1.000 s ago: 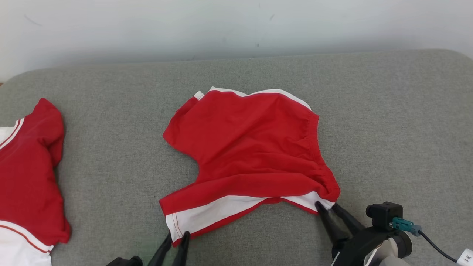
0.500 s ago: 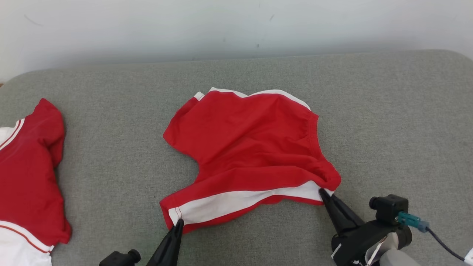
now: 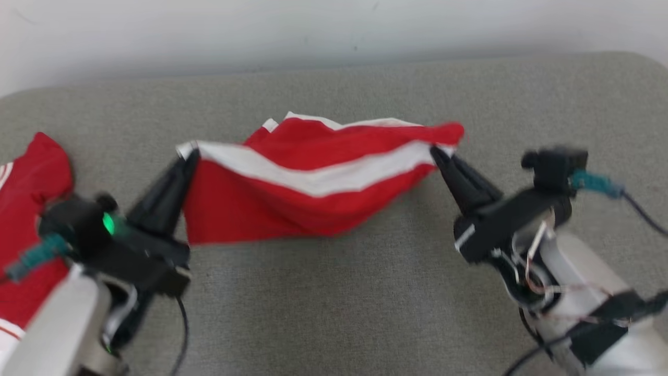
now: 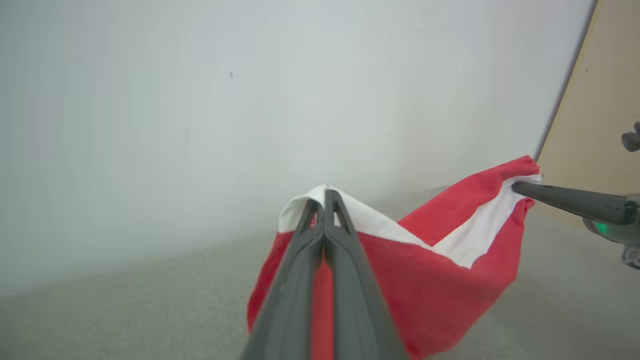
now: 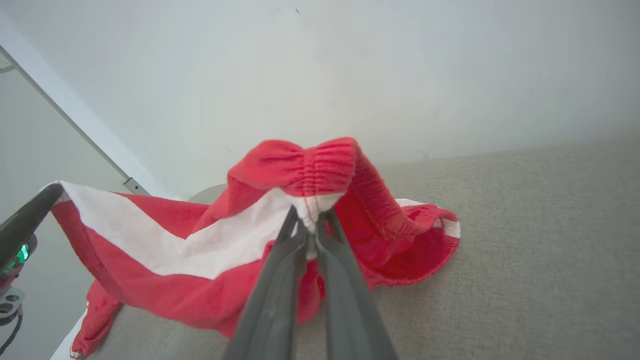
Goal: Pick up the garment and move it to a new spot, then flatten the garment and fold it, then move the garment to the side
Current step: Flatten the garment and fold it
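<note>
The garment (image 3: pixel 313 183) is a pair of red shorts with a white side stripe, lifted off the grey surface and hanging between my two grippers. My left gripper (image 3: pixel 192 154) is shut on its white hem corner (image 4: pixel 325 192) at the left. At the right end my right gripper (image 3: pixel 434 150) is shut on the waistband end (image 5: pixel 312 217), where the elastic bunches up. The cloth (image 5: pixel 165 250) sags in the middle, and its far part still touches the surface. The other arm's gripper shows at the right edge of the left wrist view, pinching the far corner (image 4: pixel 520 187).
A second red and white garment (image 3: pixel 26 209) lies at the left edge of the grey padded surface (image 3: pixel 365 292). A white wall (image 3: pixel 313 31) runs along the back. Bare grey padding stretches in front of the shorts and to the right.
Both grippers closed on the near edge of the shorts and lifted it up and away from me; the cloth now hangs stretched between them. The head camera has also shifted.
</note>
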Controlling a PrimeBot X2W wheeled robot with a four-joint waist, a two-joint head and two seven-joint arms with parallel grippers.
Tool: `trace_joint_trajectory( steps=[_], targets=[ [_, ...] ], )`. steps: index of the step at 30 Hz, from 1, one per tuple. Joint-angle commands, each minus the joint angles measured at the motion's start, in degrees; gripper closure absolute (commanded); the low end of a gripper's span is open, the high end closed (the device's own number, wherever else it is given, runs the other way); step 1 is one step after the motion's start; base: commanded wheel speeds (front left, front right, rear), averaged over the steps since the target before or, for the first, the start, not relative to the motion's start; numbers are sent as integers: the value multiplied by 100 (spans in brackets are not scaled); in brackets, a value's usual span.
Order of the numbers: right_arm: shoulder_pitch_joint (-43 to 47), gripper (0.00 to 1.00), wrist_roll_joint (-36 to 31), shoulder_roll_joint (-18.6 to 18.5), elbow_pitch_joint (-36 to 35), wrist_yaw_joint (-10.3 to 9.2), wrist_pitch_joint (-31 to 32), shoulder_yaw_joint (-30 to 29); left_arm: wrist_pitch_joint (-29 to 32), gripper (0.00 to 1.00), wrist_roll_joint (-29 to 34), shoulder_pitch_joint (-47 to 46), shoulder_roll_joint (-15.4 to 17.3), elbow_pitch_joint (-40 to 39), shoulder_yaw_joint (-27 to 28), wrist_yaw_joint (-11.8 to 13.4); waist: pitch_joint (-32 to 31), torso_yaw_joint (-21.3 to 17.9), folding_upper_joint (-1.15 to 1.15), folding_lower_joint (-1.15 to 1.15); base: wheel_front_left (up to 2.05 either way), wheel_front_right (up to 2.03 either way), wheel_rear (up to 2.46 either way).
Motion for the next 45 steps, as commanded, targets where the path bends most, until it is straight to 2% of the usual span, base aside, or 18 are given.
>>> trace_joint_trajectory(
  steps=[1, 6, 13, 22, 29, 33, 34, 36, 42, 45],
  targets=[
    [-260, 100, 26, 39, 67, 3, 92, 12, 49, 100, -144, -235, 113, 56, -1, 3, 261, -133, 0, 0, 0, 0, 0],
    [-1449, 100, 260, 402, 597, 3, 402, -72, 268, 100, -499, -1462, 550, 399, -259, 3, 729, -218, 0, 0, 0, 0, 0],
    [-3445, 100, 591, 971, 1780, 3, 619, -210, 455, 100, -1105, -3415, 842, 1257, -668, 3, 1374, -299, 0, 0, 0, 0, 0],
    [-5817, 100, 556, 1477, 3548, 3, 377, -563, 410, 100, -1387, -5742, 945, 2483, -1151, 3, 1973, -310, 0, 0, 0, 0, 0],
    [-6970, 100, 212, 1721, 4582, 3, -161, -508, 186, 100, -1265, -6914, 800, 3326, -1379, 3, 2068, -439, 0, 0, 0, 0, 0],
    [-7273, 100, 33, 1783, 4872, 3, -637, -429, -190, 100, -1139, -7245, 567, 3707, -1344, 61, 2234, -400, 0, 0, 0, 0, 0],
    [-7337, 100, 59, 1805, 4845, 3, -821, -376, -336, 100, -1071, -7355, 444, 3786, -1349, 68, 2361, -367, 0, 0, 0, 0, 0],
    [-7265, 100, 34, 1788, 4808, 3, -907, -228, -434, 100, -1049, -7344, 398, 3827, -1377, 57, 2475, -343, 0, 0, 0, 0, 0],
    [-6867, 100, 308, 1662, 4470, 3, -916, 149, -529, 100, -1116, -6997, 399, 3698, -1351, 11, 2663, -290, 0, 0, 0, 0, 0],
    [-6510, 100, 540, 1531, 4143, 3, -807, 430, -554, 100, -1211, -6612, 489, 3341, -1253, 10, 2631, -275, 0, 0, 0, 0, 0]
  ],
)
